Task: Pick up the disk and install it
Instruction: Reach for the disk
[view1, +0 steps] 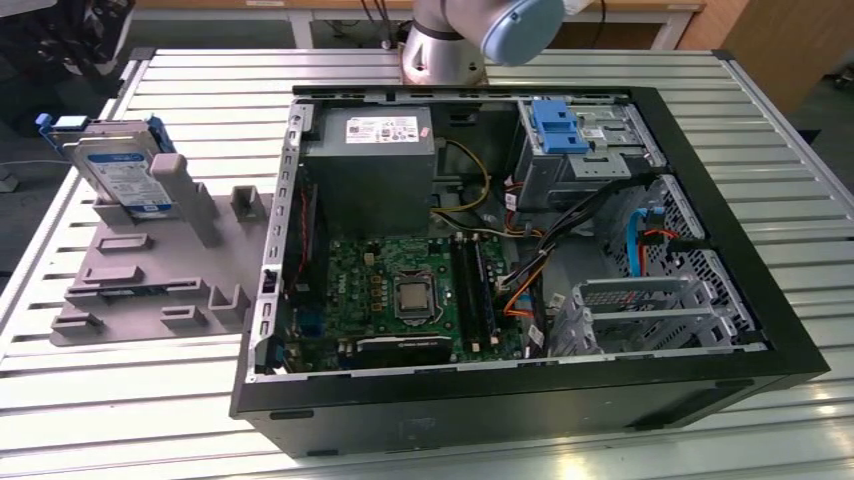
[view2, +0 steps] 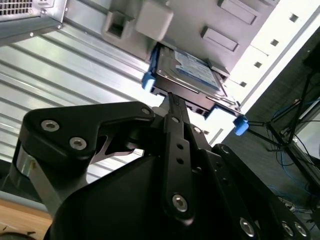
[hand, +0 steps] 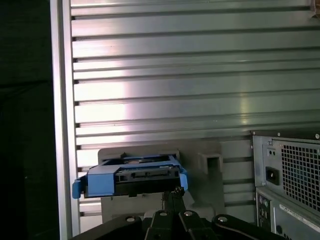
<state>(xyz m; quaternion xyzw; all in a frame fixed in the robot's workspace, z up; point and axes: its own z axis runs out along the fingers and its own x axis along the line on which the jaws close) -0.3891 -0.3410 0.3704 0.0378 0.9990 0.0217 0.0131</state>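
A counter (view1: 160, 400) of ribbed, shiny aluminium slats spreads across the exterior view. On it lies an open black computer case (view1: 534, 400). Inside are a green circuit board (view1: 400, 290), a plain grey metal box (view1: 367, 170), loose wires and, toward the far side, an upright blue plastic bracket (view1: 554, 125). At the exterior view's left, just beside the case, sits a matt grey plastic holder (view1: 147, 280) with blocky slots and posts. The disk (view1: 120, 170) stands in the holder's far end, tilted back. It is a flat silver rectangle with a white-and-blue label and blue rails along its edges. The arm (view1: 467, 40) rises at the far edge, cut off by the frame.

In the second wrist view the pincer (view2: 169, 97), made of black bolted links, points toward the disk (view2: 192, 75) and is apart from it. The label face and blue rail ends show, and the pincer's tip overlaps the disk's edge.

In the first wrist view the disk (hand: 132, 180) is seen edge-on, a dark connector side framed in blue plastic, on the holder (hand: 210, 160). The slatted counter (hand: 175, 75) lies beyond it and the case's perforated metal back (hand: 290, 175) is alongside. The pincer (hand: 172, 194) has its fingertips pressed together with nothing between them.
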